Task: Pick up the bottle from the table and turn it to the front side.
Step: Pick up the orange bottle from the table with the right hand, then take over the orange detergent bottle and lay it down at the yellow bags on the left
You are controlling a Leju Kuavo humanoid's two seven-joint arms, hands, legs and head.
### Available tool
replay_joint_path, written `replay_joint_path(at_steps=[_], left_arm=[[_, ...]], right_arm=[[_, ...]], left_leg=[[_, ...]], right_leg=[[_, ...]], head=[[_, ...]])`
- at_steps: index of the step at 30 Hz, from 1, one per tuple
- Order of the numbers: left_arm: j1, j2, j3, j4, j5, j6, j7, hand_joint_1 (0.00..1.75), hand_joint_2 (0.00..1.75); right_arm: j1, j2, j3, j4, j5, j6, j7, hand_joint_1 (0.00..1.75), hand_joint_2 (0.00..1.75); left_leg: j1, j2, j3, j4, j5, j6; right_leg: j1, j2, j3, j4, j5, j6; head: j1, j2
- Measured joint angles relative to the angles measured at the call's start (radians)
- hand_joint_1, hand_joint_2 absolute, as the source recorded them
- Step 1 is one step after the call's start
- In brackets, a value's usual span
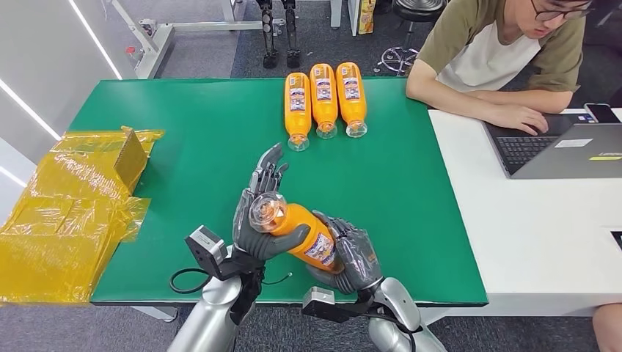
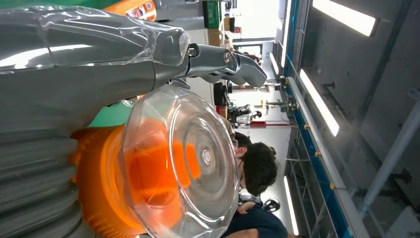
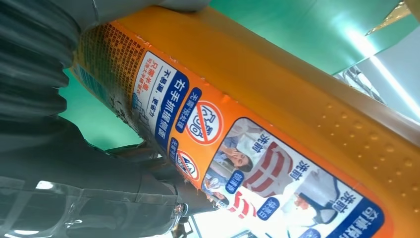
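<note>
Orange bottle (image 1: 297, 233) held off the green table (image 1: 198, 147) near its front edge, tilted, clear cap toward camera. Left hand (image 1: 258, 220) grips the cap end, right hand (image 1: 350, 257) wraps the labelled base. Three bottles (image 1: 323, 99) lie at far edge.

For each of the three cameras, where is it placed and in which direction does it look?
Head view: high on the body, looking down at the green table; both arms, left hand, right hand.
Left wrist view: behind the left hand, facing the clear cap.
Right wrist view: behind the right hand, facing the label.
Shared: the held bottle.
</note>
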Motion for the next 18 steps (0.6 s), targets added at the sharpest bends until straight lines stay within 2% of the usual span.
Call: replay_joint_path(at_steps=[3,4,7,18], left_arm=[[-0.001,0.0,-0.007,0.0,-0.005,-0.005,0.002,1.52,1.75],[-0.001,0.0,-0.007,0.0,-0.006,-0.007,0.002,1.66,1.75],[-0.001,0.0,-0.008,0.0,-0.011,-0.013,0.002,1.75,1.75],[-0.005,0.0,-0.025,0.0,-0.022,-0.003,0.002,1.75,1.75]], right_arm=[[0.007,0.0,-0.005,-0.007,0.006,0.003,0.005,1.75,1.75],[0.009,0.0,-0.006,-0.01,0.009,0.005,0.007,1.75,1.75],[0.013,0.0,-0.01,-0.018,0.014,0.008,0.014,1.75,1.75],[0.028,0.005,-0.036,-0.048,0.019,0.004,0.016,1.75,1.75]], left_leg=[[0.0,0.0,0.0,0.0,0.0,0.0],[0.0,0.0,0.0,0.0,0.0,0.0],[0.0,0.0,0.0,0.0,0.0,0.0],[0.0,0.0,0.0,0.0,0.0,0.0]], right_leg=[[0.0,0.0,0.0,0.0,0.0,0.0],[0.0,0.0,0.0,0.0,0.0,0.0],[0.0,0.0,0.0,0.0,0.0,0.0],[0.0,0.0,0.0,0.0,0.0,0.0]], head=[[0.0,0.0],[0.0,0.0],[0.0,0.0],[0.0,0.0]])
